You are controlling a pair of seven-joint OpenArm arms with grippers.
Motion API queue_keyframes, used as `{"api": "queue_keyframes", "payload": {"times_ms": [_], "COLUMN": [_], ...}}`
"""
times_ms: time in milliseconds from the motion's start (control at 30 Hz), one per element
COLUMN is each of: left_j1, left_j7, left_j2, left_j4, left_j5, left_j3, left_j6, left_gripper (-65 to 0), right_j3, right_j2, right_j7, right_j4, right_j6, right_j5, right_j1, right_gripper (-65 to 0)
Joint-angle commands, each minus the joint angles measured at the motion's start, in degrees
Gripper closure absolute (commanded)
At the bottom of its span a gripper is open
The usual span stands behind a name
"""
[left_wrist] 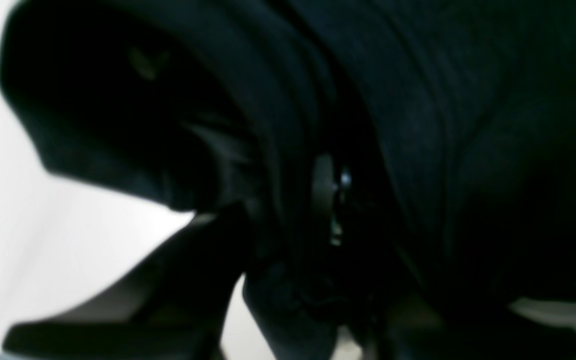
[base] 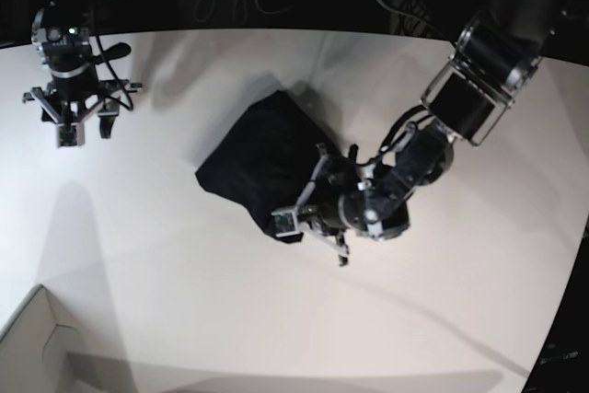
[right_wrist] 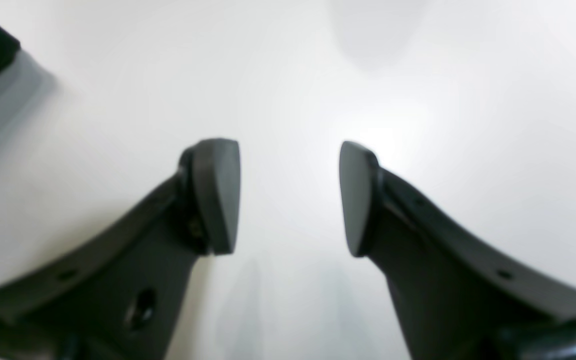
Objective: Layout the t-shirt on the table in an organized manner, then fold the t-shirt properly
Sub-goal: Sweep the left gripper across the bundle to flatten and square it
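Note:
The black t-shirt (base: pixel 256 156) lies in a crumpled heap near the middle of the white table (base: pixel 184 301). My left gripper (base: pixel 296 218) sits at the heap's near right corner and is shut on a bunch of the cloth. In the left wrist view the t-shirt (left_wrist: pixel 418 125) fills most of the frame and drapes over the left gripper (left_wrist: pixel 293 260), hiding its tips. My right gripper (right_wrist: pixel 289 195) hangs open over the bare table (right_wrist: pixel 288 75), far to the left of the shirt, with nothing between its fingers. In the base view the right gripper (base: pixel 69 126) points down.
A pale cardboard box corner (base: pixel 37 347) sits at the table's near left edge. The left arm (base: pixel 469 89) reaches in from the far right. Cables and dark equipment lie beyond the curved far edge of the table.

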Motion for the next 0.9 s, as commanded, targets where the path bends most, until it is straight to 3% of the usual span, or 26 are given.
{"api": "queue_keyframes", "payload": {"times_ms": [0, 167, 533, 867], "left_j1": [-2.7, -8.5, -10.0, -9.7], "left_j7": [-1.0, -6.7, -11.2, -11.2], "left_j2": [0.9, 4.9, 15.6, 16.8], "left_j4": [-0.9, -7.8, -11.1, -10.5], "left_j5": [0.7, 3.9, 19.0, 20.4], "left_j3": [2.1, 13.6, 21.1, 22.3], "left_j6": [0.1, 0.1, 0.1, 0.1], "left_gripper": [-0.2, -0.2, -0.2, -0.5], "right_j3": [1.3, 4.2, 5.1, 4.7], "right_j2": [0.2, -2.0, -5.9, -8.3], "right_j7": [1.7, 1.6, 1.7, 1.7], "right_j4": [1.7, 1.8, 3.3, 3.3], "right_j6": [0.0, 0.0, 0.0, 0.0], "right_j5": [0.1, 0.0, -0.1, -0.1], "right_j1": [-0.3, -1.4, -3.2, -3.1], "right_gripper": [-31.9, -31.9, -31.9, -31.9]}}
